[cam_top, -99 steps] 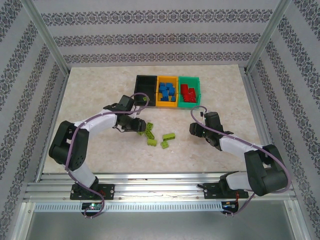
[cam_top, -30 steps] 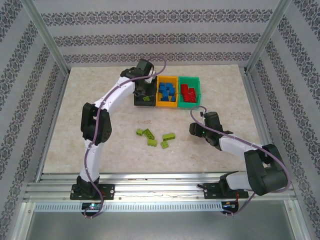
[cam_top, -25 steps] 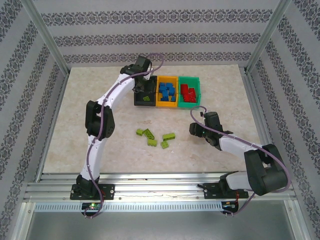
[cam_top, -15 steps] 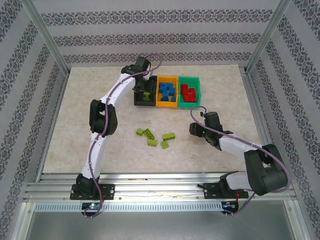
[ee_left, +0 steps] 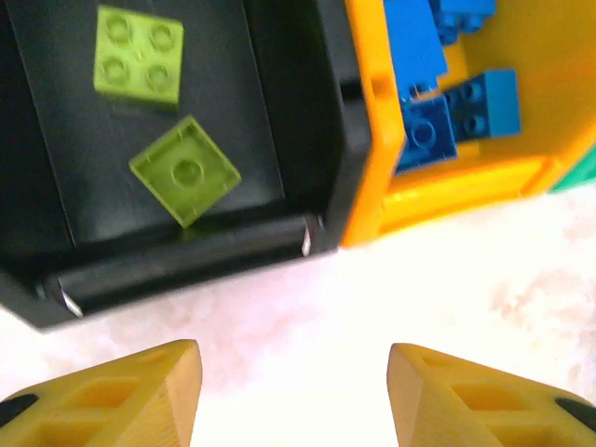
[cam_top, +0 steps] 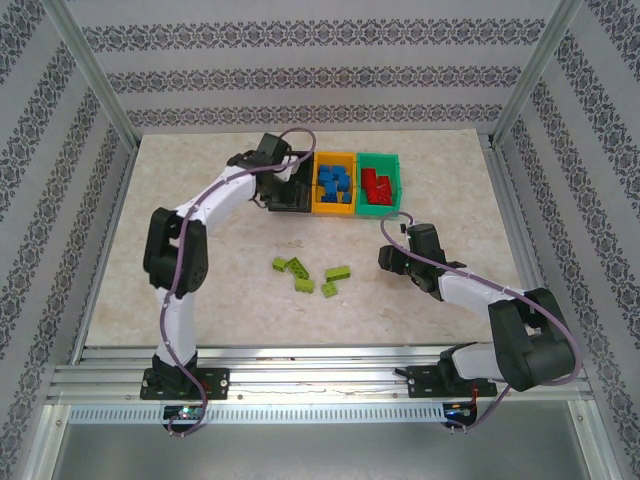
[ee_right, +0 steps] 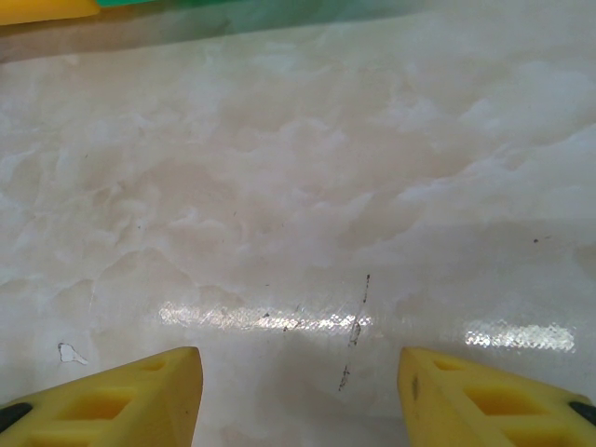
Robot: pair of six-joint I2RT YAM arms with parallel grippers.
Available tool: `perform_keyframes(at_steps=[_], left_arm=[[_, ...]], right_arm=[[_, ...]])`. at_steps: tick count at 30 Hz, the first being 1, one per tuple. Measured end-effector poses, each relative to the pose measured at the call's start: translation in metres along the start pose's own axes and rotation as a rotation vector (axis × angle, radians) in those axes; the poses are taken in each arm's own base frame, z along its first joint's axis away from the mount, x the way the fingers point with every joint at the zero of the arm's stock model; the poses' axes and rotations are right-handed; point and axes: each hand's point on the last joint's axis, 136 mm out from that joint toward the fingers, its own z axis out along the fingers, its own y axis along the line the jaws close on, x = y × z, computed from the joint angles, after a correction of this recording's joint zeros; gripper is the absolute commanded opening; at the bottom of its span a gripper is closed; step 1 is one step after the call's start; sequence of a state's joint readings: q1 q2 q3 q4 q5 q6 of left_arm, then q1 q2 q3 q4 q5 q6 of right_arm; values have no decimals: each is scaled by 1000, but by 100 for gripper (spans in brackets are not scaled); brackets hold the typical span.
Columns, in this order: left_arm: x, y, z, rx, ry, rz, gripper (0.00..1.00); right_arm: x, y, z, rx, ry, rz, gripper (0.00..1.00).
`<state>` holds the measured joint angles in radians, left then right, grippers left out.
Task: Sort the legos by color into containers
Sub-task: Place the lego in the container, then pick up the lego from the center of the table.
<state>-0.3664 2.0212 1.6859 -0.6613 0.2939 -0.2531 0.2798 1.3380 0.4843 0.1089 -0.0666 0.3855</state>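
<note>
Robot lab cell (aluminium frame (cam_top: pixel 320 378), patterned walls (cam_top: pixel 320 75))

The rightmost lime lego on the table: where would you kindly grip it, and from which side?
Probably from above, jaws across the long sides of the lego at mid-length: it lies flat and elongated, with both flanks seemingly free.

A pale marble-patterned tabletop (ee_right: pixel 279 140) lies under and ahead of the right gripper (ee_right: pixel 296 372), with a thin dark scuff (ee_right: pixel 358 326) just ahead of the gap between its jaws and a small white fleck (ee_right: pixel 67 353) off to one side. Well beyond it stands a wall papered in grey damask stripes (cam_top: pixel 320 75), with aluminium frame posts (cam_top: pixel 95 85) rising on either side. Behind it, an aluminium rail (cam_top: pixel 320 380) runs along the near edge.
</note>
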Motion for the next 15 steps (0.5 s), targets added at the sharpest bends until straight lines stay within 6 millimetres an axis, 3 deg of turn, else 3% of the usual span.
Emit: perform_keyframes(at_steps=[8,15], left_arm=[[84,4,8,40,72,-27,55],[125,11,2,45,112,-39,57]], right_arm=[[0,1,0,-2,0,-2,59],[-2,3,0,-6,-2,-5,59]])
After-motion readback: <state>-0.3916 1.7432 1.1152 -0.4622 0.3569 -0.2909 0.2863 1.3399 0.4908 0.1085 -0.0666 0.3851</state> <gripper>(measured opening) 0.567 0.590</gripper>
